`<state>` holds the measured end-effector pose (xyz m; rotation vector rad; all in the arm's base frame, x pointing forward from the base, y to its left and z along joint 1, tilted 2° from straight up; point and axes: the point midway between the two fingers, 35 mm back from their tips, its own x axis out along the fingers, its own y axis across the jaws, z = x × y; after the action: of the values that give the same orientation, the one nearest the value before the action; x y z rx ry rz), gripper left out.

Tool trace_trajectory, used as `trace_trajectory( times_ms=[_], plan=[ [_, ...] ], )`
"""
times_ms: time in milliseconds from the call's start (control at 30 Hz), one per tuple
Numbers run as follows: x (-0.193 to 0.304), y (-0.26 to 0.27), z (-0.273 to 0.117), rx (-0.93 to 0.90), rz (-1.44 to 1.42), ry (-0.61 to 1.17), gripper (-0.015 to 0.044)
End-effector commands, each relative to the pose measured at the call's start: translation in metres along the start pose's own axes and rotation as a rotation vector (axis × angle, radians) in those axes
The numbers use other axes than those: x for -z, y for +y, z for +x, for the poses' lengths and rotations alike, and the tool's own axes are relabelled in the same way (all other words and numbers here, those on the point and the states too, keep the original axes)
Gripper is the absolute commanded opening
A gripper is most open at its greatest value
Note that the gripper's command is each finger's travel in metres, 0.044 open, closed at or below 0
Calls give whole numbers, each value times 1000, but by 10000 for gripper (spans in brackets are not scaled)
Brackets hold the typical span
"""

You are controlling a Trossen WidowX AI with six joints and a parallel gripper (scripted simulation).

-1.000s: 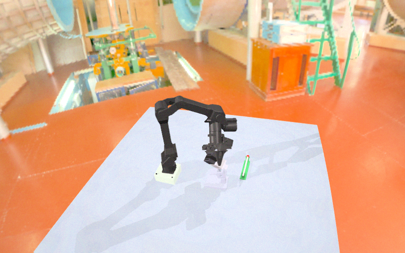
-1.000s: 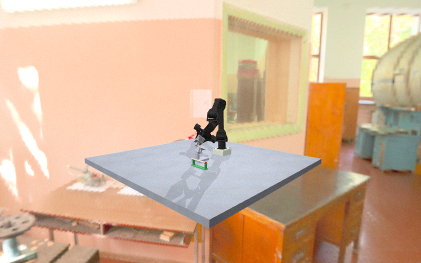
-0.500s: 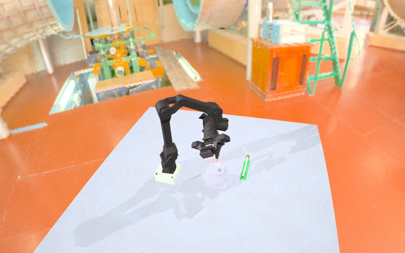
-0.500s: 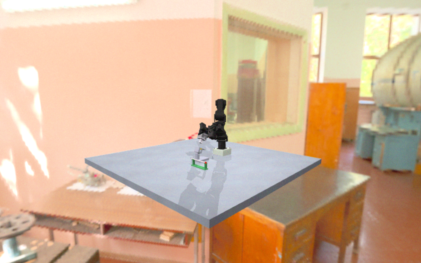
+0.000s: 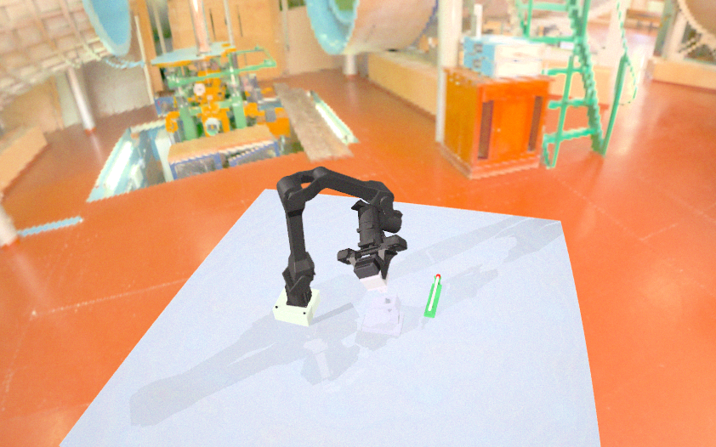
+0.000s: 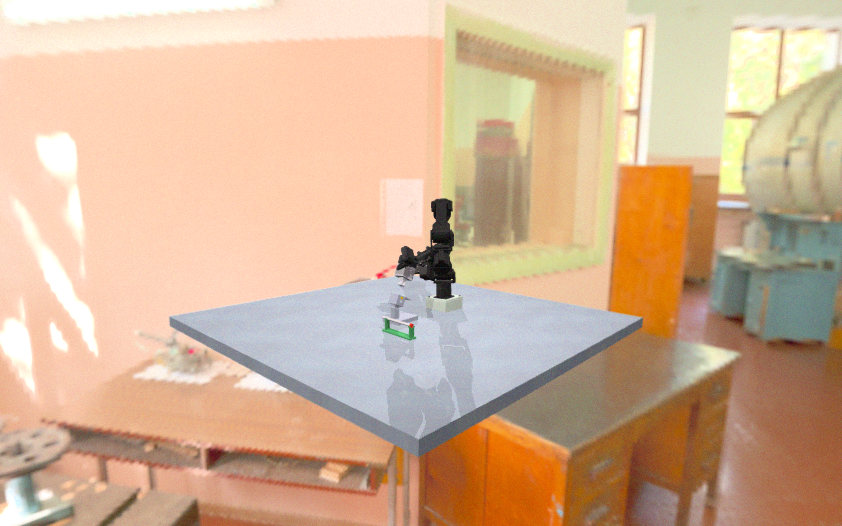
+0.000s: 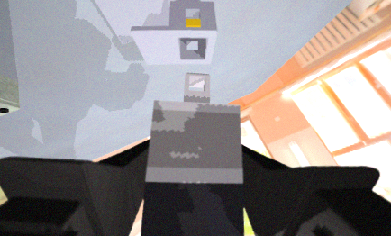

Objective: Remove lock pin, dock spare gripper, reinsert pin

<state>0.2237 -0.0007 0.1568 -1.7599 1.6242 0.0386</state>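
Note:
My gripper (image 5: 371, 269) (image 6: 404, 267) is shut on the pale spare gripper (image 5: 374, 282) (image 6: 404, 275) (image 7: 195, 140), a block held in the air. Its narrow spigot (image 7: 196, 94), with a square hole, points away from the fingers. The pale mount (image 5: 378, 326) (image 6: 409, 318) stands on the table beneath, with its socket (image 6: 395, 303) (image 7: 159, 45) tilted. In the wrist view the socket's square opening lies just beyond the spigot, with a gap between them. The white lock pin (image 5: 434, 297) (image 6: 411, 325), red at one end, rests on the green holder (image 5: 429, 314) (image 6: 403, 337), out of the socket.
The arm's pale base block (image 5: 292, 315) (image 6: 448, 303) stands on the grey-blue table (image 5: 461, 388) (image 6: 320, 339), to the left of the mount in the top view. The green holder is on the mount's other side. A yellow patch (image 7: 193, 22) shows on the mount.

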Motion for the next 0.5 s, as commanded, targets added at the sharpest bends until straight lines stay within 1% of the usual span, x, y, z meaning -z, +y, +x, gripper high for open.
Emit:
trace_trajectory(
  times_ms=[0, 467],
  plan=[
    [-3, -1, 3, 5, -34, 30, 0],
    [-19, -2, 11, -5, -72, 61, 0]
  ],
)
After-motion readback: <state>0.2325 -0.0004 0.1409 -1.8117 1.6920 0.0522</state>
